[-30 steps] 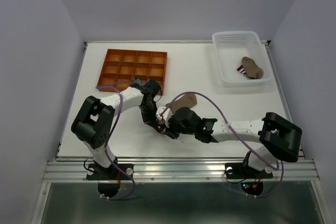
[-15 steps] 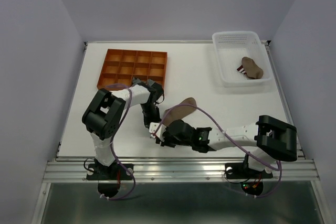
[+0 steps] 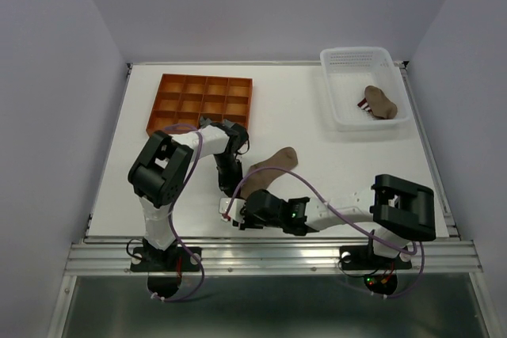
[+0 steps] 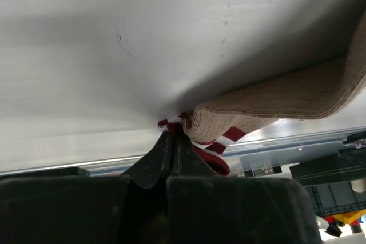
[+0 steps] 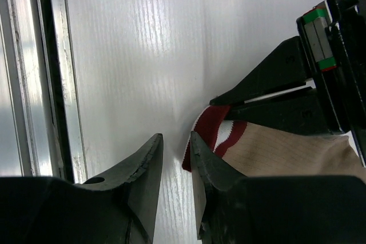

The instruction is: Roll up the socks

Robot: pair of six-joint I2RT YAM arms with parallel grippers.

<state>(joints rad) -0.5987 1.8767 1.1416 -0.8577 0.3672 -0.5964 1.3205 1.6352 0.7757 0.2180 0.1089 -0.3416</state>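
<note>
A tan-brown sock [image 3: 269, 168] with a red-white striped cuff lies stretched across the table's front middle. My left gripper [image 3: 230, 188] is shut on the edge of that cuff; the left wrist view shows the jaws [image 4: 174, 132] pinched together on the striped fabric, with the ribbed sock [image 4: 280, 95] trailing off to the right. My right gripper [image 3: 234, 216] sits just in front of it near the table's front edge. Its jaws [image 5: 175, 144] stand slightly open with bare table between them, the right finger beside the cuff [image 5: 214, 130].
An orange compartment tray [image 3: 202, 103] lies at the back left. A white basket [image 3: 342, 119] at the back right holds another tan sock [image 3: 380, 102] with a striped part. The aluminium rail [image 3: 269, 255] runs along the near edge, close to the right gripper.
The left gripper has pulled the sock's cuff toward the near edge, stretching the sock out. The right gripper has slid nearer, coming up beside the cuff.
</note>
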